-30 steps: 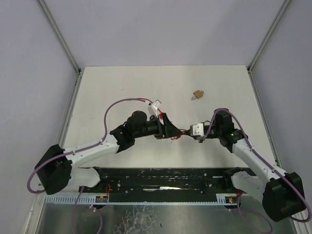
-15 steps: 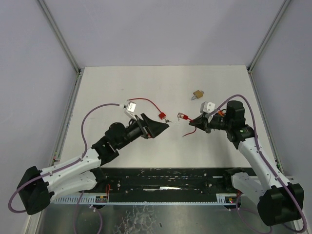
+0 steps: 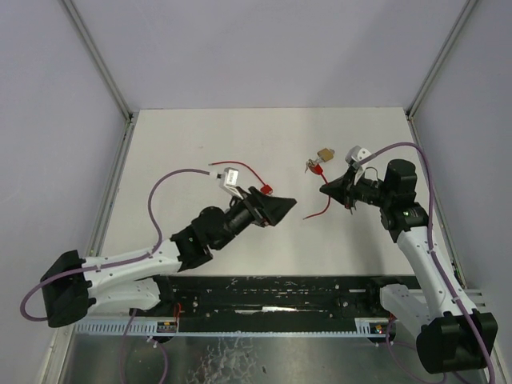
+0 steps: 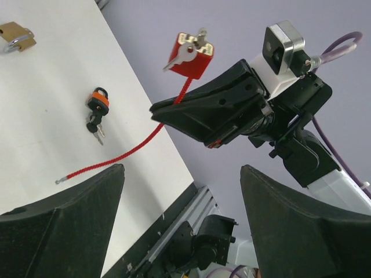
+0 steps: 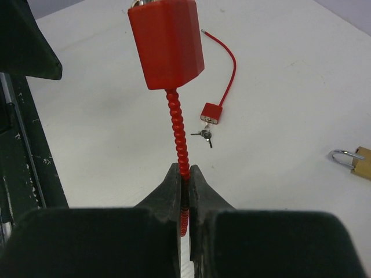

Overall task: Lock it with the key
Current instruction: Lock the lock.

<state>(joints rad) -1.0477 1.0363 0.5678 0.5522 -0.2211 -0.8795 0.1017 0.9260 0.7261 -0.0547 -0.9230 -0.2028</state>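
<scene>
Right end effector point(image 5: 184, 169) is clamped tight on the ribbed red cable point(image 5: 178, 130) of the red block-bodied cable lock point(image 5: 166, 43). The pinch sits a little below the body, so the lock is up off the white counter point(image 3: 200, 136), body above the fingers. In the top view it lies between the two end effectors, on the right arm's side.

A silver key point(image 4: 182, 55) sticks out of the body's end face, opposite the cable. The free cable end trails down toward the counter. Can't tell if it touches.

Left end effector point(image 4: 182, 174) is spread wide with nothing between the fingers. It faces the held lock and is well apart from it.

Also on the counter:
- A second red cable lock point(image 5: 210, 112) with its cable looped out and small keys right beside the body, near the left end effector.
- A brass padlock with a silver shackle point(image 3: 324, 153), lying flat, farther back.
- A small orange padlock with a black shackle point(image 4: 99, 99) and a key bunch attached. It shows only in the left wrist view, between the brass padlock and the hanging cable.

Lettering on the lock bodies is too small to read.
</scene>
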